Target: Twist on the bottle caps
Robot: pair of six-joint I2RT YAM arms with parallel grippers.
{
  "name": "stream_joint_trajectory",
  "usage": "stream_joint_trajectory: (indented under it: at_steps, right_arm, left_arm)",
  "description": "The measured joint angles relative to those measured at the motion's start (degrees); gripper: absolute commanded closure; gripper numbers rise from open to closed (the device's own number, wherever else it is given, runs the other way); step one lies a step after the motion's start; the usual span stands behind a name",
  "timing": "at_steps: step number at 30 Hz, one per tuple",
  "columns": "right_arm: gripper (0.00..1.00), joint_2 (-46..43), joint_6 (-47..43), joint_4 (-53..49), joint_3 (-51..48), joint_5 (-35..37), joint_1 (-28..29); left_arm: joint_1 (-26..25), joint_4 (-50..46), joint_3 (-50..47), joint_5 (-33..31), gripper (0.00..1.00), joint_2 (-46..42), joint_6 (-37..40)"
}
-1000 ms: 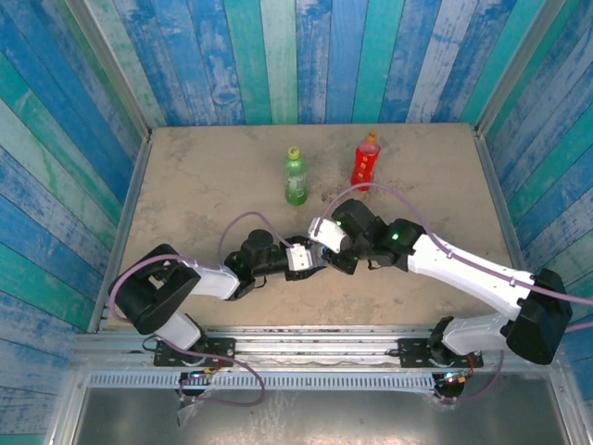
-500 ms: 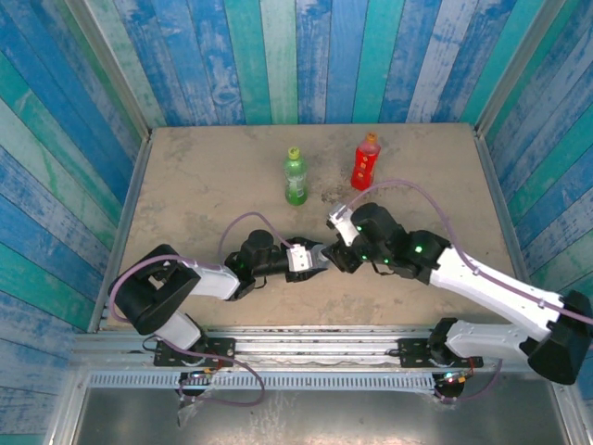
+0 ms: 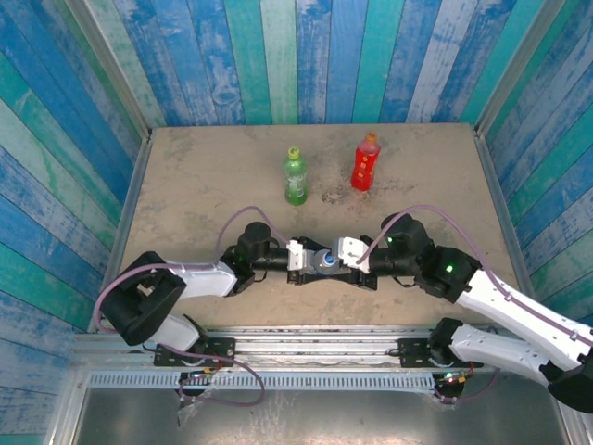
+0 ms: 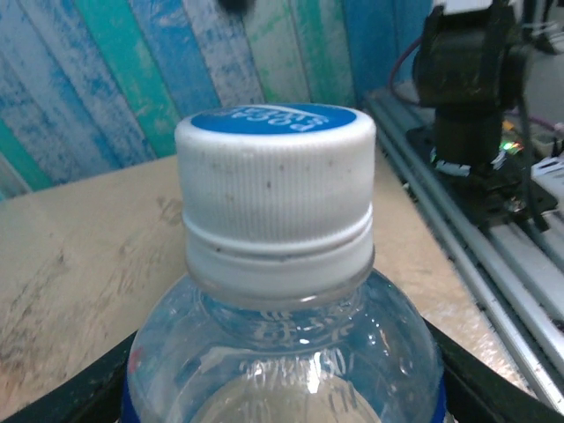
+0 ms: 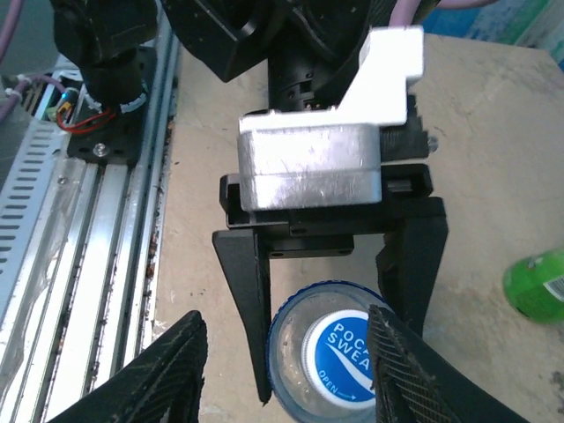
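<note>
Over on the left, bare sandy tabletop (image 3: 185,185) runs out to the plank wall (image 3: 56,185), so there's plenty of room that side. Low along the near rail (image 3: 324,334) lies the left arm (image 3: 199,276). Its left gripper (image 3: 313,262) is clamped on the short clear bottle (image 4: 282,352), black fingers (image 5: 251,300) hugging its sides. That bottle is held upright well above the table, blue-topped cap (image 4: 275,189) sitting on its neck. Behind, well apart, the green bottle (image 3: 296,178) stands upright wearing a yellow-green cap (image 3: 294,153). Facing in from the right comes the right gripper (image 3: 339,261), pads (image 5: 172,370) spread wider than the cap, one either side; whether they touch, I cannot tell. Further right and far back, the red bottle (image 3: 367,161) stands upright, with open tabletop beyond it.
</note>
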Motion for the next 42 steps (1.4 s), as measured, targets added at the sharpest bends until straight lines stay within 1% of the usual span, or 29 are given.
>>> stream_joint_trajectory:
  at_steps: [7, 10, 12, 16, 20, 21, 22, 23, 24, 25, 26, 29, 31, 33, 36, 38, 40, 42]
  right_arm:
    - [0.62, 2.8, -1.77, 1.22, 0.31, -2.73, -2.16]
    - [0.61, 3.54, -1.95, 1.25, 0.31, -3.3, -2.69]
    - [0.62, 3.74, -2.01, 1.27, 0.31, -3.43, -2.84]
    - [0.75, 3.76, -2.29, 1.77, 0.31, -3.91, -2.95]
    - [0.81, 3.74, -1.84, 2.47, 0.31, -4.04, -3.26]
    - [0.84, 3.76, -1.03, 3.02, 0.24, -3.74, -3.26]
    - [0.92, 3.74, 0.39, 4.13, 0.02, -2.95, -3.26]
    - [0.95, 3.72, 2.73, 5.77, -0.37, -1.7, -3.26]
    - [0.98, 3.72, 5.7, 8.11, -1.03, 0.31, -3.26]
    - [0.99, 3.76, 9.01, 10.82, -1.73, 2.45, -3.26]
    - [0.99, 3.91, 11.74, 13.07, -2.29, 4.22, -3.28]
    - [1.0, 5.53, 22.4, 20.41, -3.8, 12.83, -2.91]
    - [0.99, 7.54, 29.53, 25.11, -4.26, 21.05, -1.88]
    - [0.99, 9.77, 35.15, 28.79, -4.33, 29.27, -0.02]
    - [0.99, 13.66, 42.75, 31.65, -3.58, 40.22, 2.99]
    - [0.93, 15.69, 45.57, 31.76, -2.56, 43.41, 3.8]
    - [0.83, 16.72, 46.42, 32.15, -1.79, 44.87, 4.17]
    - [0.68, 16.5, 45.38, 32.24, -1.75, 44.74, 4.09]
  left_arm:
    - [0.07, -2.67, 0.04, 2.91, 0.35, -1.4, 0.17]
    - [0.07, -2.93, 0.04, 3.37, 0.35, -2.47, 0.48]
    - [0.09, -2.93, 0.04, 3.56, 0.35, -3.02, 0.59]
    - [0.2, -2.93, 0.04, 3.5, 0.35, -3.39, 0.39]
    - [0.22, -1.81, -0.09, 2.6, 0.35, -3.39, -0.79]
    - [0.22, -0.74, -0.33, 1.64, 0.35, -3.39, -1.46]
    - [0.22, 0.39, -0.57, 0.37, 0.35, -3.39, -2.25]
    - [0.22, 1.36, -0.68, -1.29, 0.35, -3.39, -3.13]
    - [0.28, 2.38, -0.72, -3.54, 0.36, -3.39, -4.35]
    - [0.44, 3.43, -0.7, -6.32, 0.36, -3.32, -5.62]
    - [0.5, 4.2, -0.63, -8.66, 0.36, -3.19, -6.51]
    - [0.59, 5.53, 1.22, -16.52, 0.37, -1.29, -9.2]
    - [0.61, 5.9, 3.52, -22.1, 0.38, 1.07, -10.56]
    - [0.61, 6.58, 5.09, -26.29, 0.38, 2.93, -11.45]
    - [0.46, 7.13, 6.08, -30.97, 0.38, 4.9, -12.74]
    - [0.42, 6.93, 6.08, -32.81, 0.39, 5.27, -13.46]
    - [0.42, 6.88, 6.08, -33.9, 0.38, 5.27, -13.73]
    - [0.42, 7.17, 6.08, -34.29, 0.39, 5.25, -13.7]
